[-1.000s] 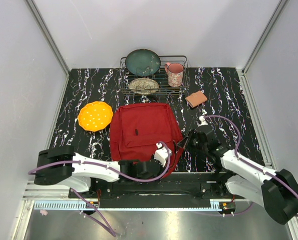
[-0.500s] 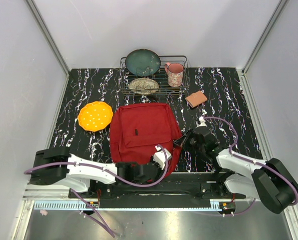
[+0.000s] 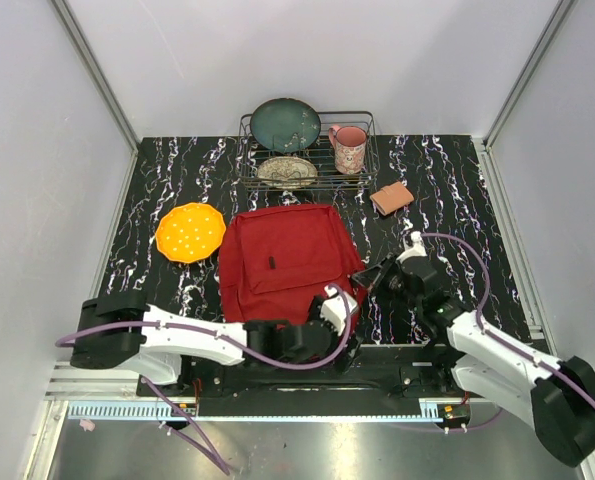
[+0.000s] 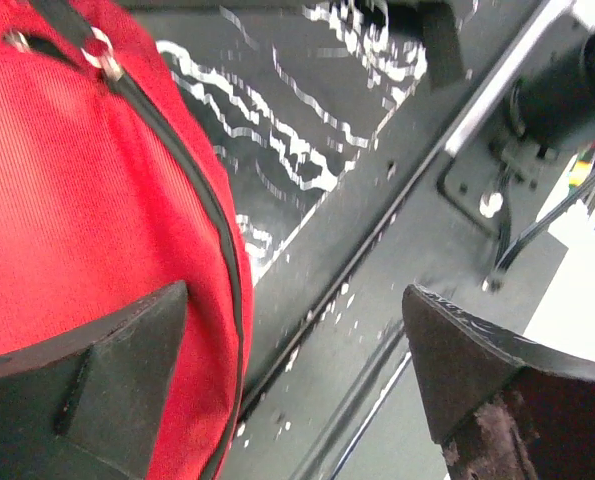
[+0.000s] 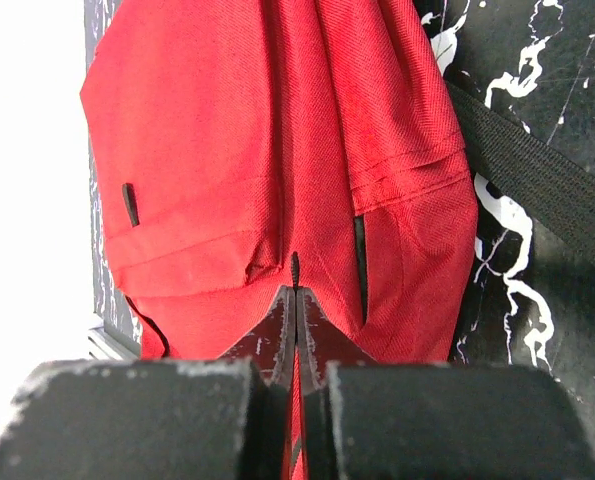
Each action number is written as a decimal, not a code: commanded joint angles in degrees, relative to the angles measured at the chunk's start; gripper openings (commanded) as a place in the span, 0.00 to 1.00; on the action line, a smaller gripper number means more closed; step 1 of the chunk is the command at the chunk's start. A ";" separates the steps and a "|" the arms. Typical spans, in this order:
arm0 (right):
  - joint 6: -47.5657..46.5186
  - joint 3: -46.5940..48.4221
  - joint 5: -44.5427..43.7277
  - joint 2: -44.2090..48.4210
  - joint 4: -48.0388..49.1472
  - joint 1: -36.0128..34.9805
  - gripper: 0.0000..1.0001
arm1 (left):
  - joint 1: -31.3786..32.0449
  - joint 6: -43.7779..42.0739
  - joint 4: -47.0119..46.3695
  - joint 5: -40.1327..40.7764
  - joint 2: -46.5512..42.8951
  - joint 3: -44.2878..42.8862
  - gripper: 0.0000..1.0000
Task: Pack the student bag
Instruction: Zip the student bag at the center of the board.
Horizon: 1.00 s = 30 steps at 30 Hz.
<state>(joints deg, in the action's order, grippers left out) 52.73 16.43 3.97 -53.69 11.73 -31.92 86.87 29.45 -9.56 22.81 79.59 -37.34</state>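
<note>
The student bag (image 3: 282,260), a large red backpack, lies flat in the middle of the black marbled table. My left gripper (image 3: 343,322) stands open at the bag's near right corner; in the left wrist view its jaws (image 4: 295,290) are wide apart with nothing between them, the red bag (image 4: 77,180) and its black zip under the left finger. My right gripper (image 3: 363,283) is at the bag's right edge. In the right wrist view it (image 5: 296,290) is shut on a thin black zipper pull (image 5: 295,264) over the red fabric (image 5: 227,120).
A wire dish rack (image 3: 369,125) at the back holds a green plate (image 3: 285,124), a patterned dish (image 3: 286,171) and a pink mug (image 3: 348,147). An orange plate (image 3: 190,232) lies left of the bag, a brown block (image 3: 391,197) to its right. A black strap (image 5: 537,190) trails beside the bag.
My left gripper has opened from shut and shifted a little to the right at the bag's near corner. The right gripper stays shut and has moved slightly.
</note>
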 commanded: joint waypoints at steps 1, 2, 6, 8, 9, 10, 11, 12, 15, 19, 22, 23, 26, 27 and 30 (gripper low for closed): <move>-1.23 -0.43 -3.70 5.34 -3.81 0.28 0.00 | -2.75 0.16 -0.90 0.65 2.76 -6.94 0.93; -1.31 -0.60 -3.70 6.74 -4.34 0.28 0.00 | -3.46 0.51 -0.55 0.75 3.20 -7.39 0.94; -1.66 -0.96 -5.02 8.69 -6.01 0.28 0.00 | -7.76 0.87 -1.86 -3.90 6.27 -9.15 0.93; -1.84 -1.04 -5.20 9.30 -6.19 0.28 0.00 | -8.03 0.34 -1.08 -4.87 7.59 -11.25 0.90; -1.93 -1.04 -5.20 9.48 -6.54 0.28 0.00 | -8.21 0.34 -0.29 -4.70 9.07 -12.13 0.88; -1.93 -0.96 -5.28 9.74 -6.80 0.28 0.00 | -8.30 0.60 1.63 -4.53 9.87 -13.97 0.87; -2.19 -0.78 -5.37 10.18 -7.07 0.28 0.00 | -8.38 0.95 2.52 -4.27 10.75 -14.86 0.86; -2.28 -0.61 -5.37 10.45 -7.33 0.28 0.00 | -8.56 1.31 3.14 -4.09 12.33 -15.56 0.80; -2.54 -0.43 -5.64 11.41 -8.21 0.28 0.00 | -8.56 2.53 4.02 -3.65 14.62 -17.67 0.69; -2.90 -0.17 -5.81 11.77 -8.74 0.28 0.00 | -8.91 4.56 6.22 -1.37 15.77 -18.82 0.39; -3.07 -0.17 -5.99 11.16 -8.30 0.28 0.00 | -8.91 5.35 7.10 0.04 15.51 -18.47 0.05; -3.16 -0.17 -5.90 10.80 -8.04 0.28 0.00 | -8.91 5.35 7.10 0.30 15.16 -18.21 0.00; -3.25 0.10 -6.16 8.17 -6.19 0.37 0.00 | -8.82 4.83 4.65 -1.00 13.49 -15.66 0.00; -3.33 0.27 -6.25 7.21 -4.88 0.28 0.00 | -8.48 4.56 3.51 -1.36 12.96 -14.61 0.00; -3.51 1.15 -6.16 2.64 -1.29 0.37 0.00 | -7.07 4.30 -0.19 -1.63 10.59 -10.48 0.00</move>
<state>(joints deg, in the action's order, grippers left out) 50.33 15.55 -0.32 -47.29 3.49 -31.88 77.97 33.52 -4.84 21.67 94.48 -51.55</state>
